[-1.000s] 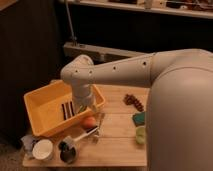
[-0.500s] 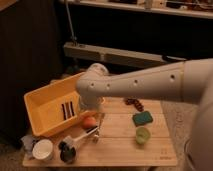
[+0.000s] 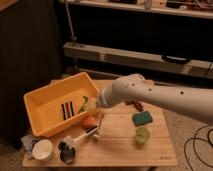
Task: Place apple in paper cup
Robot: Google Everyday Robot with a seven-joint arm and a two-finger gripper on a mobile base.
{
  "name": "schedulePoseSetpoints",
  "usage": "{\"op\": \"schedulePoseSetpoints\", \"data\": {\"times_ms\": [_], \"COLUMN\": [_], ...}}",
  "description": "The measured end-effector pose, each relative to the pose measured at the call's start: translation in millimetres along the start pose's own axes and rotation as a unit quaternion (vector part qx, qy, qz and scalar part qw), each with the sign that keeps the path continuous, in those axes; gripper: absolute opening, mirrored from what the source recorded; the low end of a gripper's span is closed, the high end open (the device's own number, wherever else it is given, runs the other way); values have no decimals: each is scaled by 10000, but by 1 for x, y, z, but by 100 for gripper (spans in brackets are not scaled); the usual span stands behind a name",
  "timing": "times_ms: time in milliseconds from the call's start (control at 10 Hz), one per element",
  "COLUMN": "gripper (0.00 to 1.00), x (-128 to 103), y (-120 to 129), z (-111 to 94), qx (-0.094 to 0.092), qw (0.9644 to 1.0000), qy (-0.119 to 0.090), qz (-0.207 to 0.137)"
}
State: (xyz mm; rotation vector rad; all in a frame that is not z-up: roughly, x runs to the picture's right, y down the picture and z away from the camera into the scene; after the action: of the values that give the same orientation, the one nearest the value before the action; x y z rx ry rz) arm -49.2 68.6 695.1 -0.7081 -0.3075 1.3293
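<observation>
Swinging the white arm [image 3: 160,97] further toward the right of the frame than half a second ago, and so uncovering more of the wooden table [image 3: 125,152] across the lower half. Leaving the yellow bin [image 3: 47,107] sitting at left centre, just as before. Ignoring the teal sponge [image 3: 143,118] and the pale green cup [image 3: 142,135] at lower right, neither one wanted for this job. Keeping the gripper [image 3: 98,131] high over the table, just below frame centre, hanging above the apple [image 3: 89,121] on its right-hand side. Not touching it, well clear for now. Jaws apart, partly open. Not lifting anything yet, judging by the apple lying on the table at the bin's front wall, in the very same spot as a second ago. Spotting the paper cup [image 3: 42,149] down in the lower left corner, mouth up and showing a pale inside. Noting a dark cup-like thing [image 3: 67,154] standing between it and the apple. Reading all this as lining up for the grasp, probably, with the pick, the carry toward lower left and the drop into the cup all yet to come. Needing, on that carry, to be steering clear of the dark thing on the way across.
</observation>
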Motion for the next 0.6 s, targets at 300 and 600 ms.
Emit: {"op": "schedulePoseSetpoints", "data": {"times_ms": [300, 600], "gripper": [65, 65], "x": [5, 36], "y": [1, -9], "z": [10, 45], "qx": [147, 400], "qw": [9997, 9969], "qy": [149, 594], "qz": [-113, -339]}}
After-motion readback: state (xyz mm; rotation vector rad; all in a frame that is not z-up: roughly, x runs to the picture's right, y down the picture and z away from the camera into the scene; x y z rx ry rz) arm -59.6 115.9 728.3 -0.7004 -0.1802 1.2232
